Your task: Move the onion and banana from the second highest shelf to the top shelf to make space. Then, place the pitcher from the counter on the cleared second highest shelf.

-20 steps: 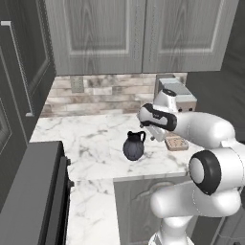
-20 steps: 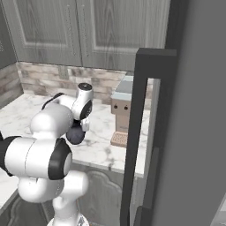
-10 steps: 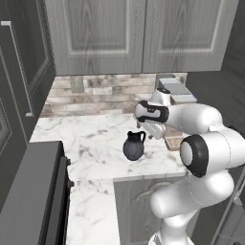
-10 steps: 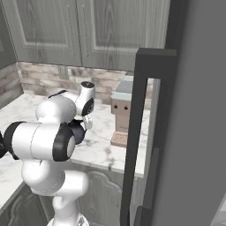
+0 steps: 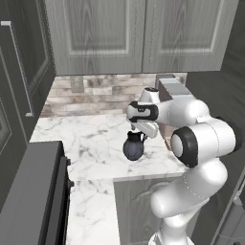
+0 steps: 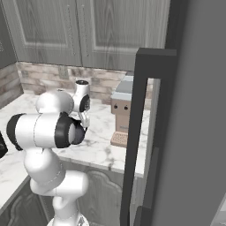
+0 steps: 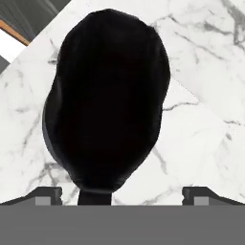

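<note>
The pitcher [image 5: 133, 146], a dark bulbous jug, stands upright on the white marble counter [image 5: 91, 139]. My gripper [image 5: 141, 131] hangs just above its neck, pointing down. In the hand view the pitcher [image 7: 107, 95] looms large and black from above. The two fingertips [image 7: 48, 194] stand wide apart at either side of its lower end, so the gripper [image 7: 122, 194] is open and holds nothing. The onion, the banana, the top shelf and the second highest shelf are out of view.
A tan-and-grey coffee machine [image 6: 122, 108] stands on the counter right of the arm, also seen as a grey box [image 5: 171, 89]. The dark open fridge door [image 6: 142, 132] rises on the right. A dark appliance [image 5: 33, 191] borders the counter's left; grey wall cabinets [image 5: 119, 33] hang overhead.
The hand has slid left to stand over the pitcher, and the arm's elbow has risen. The jaws stayed open and the pitcher has not moved.
</note>
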{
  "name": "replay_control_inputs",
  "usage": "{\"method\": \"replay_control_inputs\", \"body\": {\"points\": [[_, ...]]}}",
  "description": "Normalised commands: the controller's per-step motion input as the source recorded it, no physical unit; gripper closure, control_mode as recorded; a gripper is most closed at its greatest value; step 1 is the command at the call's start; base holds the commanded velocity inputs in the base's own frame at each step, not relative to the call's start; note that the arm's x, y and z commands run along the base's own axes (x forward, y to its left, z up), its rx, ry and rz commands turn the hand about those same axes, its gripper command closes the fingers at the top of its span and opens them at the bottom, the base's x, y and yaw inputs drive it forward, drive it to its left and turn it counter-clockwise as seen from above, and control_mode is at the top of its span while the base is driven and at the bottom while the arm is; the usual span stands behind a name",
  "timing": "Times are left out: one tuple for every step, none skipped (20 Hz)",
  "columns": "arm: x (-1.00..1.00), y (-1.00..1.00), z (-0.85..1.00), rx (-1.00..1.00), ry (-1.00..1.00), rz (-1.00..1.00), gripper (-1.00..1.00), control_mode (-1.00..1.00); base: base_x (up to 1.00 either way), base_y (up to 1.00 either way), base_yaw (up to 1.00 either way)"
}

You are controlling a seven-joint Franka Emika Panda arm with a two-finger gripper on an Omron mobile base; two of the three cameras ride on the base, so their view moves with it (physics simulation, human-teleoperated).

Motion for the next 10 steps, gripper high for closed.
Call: {"method": "replay_control_inputs", "body": {"points": [[0.29, 0.0, -0.23, -0.03, 0.01, 0.04, -1.0, -1.0, 0.0, 0.0, 0.0], [0.29, 0.0, -0.21, -0.02, 0.0, 0.04, -1.0, -1.0, 0.0, 0.0, 0.0], [0.26, 0.0, -0.2, -0.02, 0.0, 0.04, -1.0, -1.0, 0.0, 0.0, 0.0], [0.21, 0.0, -0.19, -0.01, 0.0, 0.05, -1.0, -1.0, 0.0, 0.0, 0.0], [0.14, 0.0, -0.23, -0.02, 0.0, 0.05, -1.0, -1.0, 0.0, 0.0, 0.0], [0.09, 0.0, -0.25, -0.03, 0.0, 0.06, -1.0, -1.0, 0.0, 0.0, 0.0], [0.05, 0.0, -0.26, -0.03, 0.0, 0.06, -1.0, -1.0, 0.0, 0.0, 0.0], [0.03, 0.0, -0.28, -0.04, 0.0, 0.06, -1.0, -1.0, 0.0, 0.0, 0.0], [0.0, 0.0, -0.28, -0.04, 0.0, 0.06, -1.0, -1.0, 0.0, 0.0, 0.0], [0.0, 0.0, -0.28, -0.06, 0.0, 0.06, -1.0, -1.0, 0.0, 0.0, 0.0]]}}
